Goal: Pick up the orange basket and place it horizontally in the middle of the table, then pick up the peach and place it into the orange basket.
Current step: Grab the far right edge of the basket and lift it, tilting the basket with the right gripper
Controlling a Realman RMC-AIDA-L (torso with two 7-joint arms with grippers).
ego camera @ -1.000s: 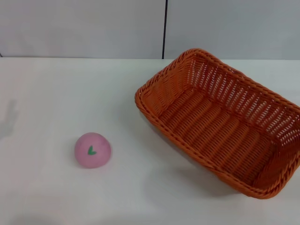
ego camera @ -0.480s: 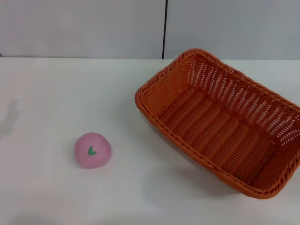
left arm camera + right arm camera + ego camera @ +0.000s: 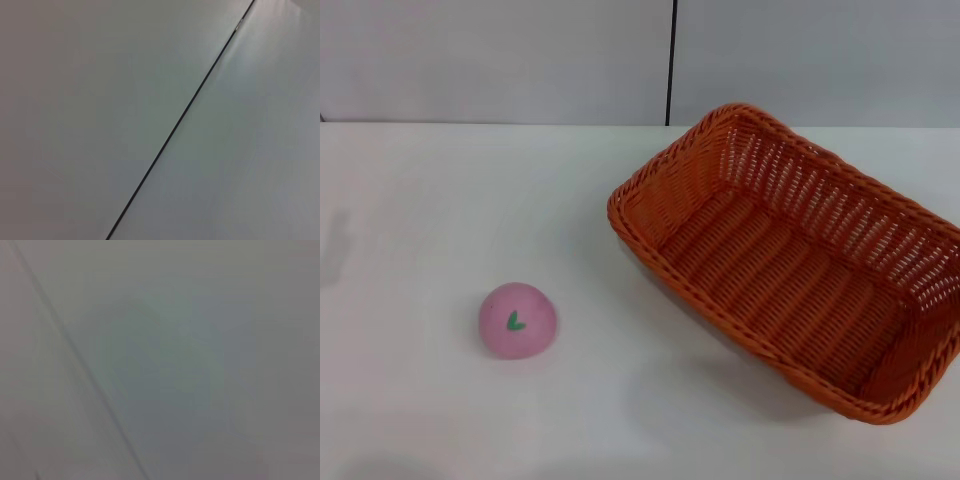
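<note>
The orange basket [image 3: 790, 265] lies on the white table [image 3: 440, 200] at the right of the head view, set at a diagonal with its far end running off toward the right edge. It has nothing inside. The pink peach [image 3: 517, 320] rests on the table at the lower left, its green leaf mark facing up, well apart from the basket. Neither gripper nor arm shows in the head view. The left wrist view holds only pale panels with a dark seam, and the right wrist view only a blurred grey surface with a dark diagonal line.
A pale wall [image 3: 500, 60] with a dark vertical seam [image 3: 671, 60] stands behind the table's far edge. A faint shadow [image 3: 335, 245] lies on the table at the far left.
The faint shadow at the table's far left has shrunk and shifted slightly. The basket and peach have not moved.
</note>
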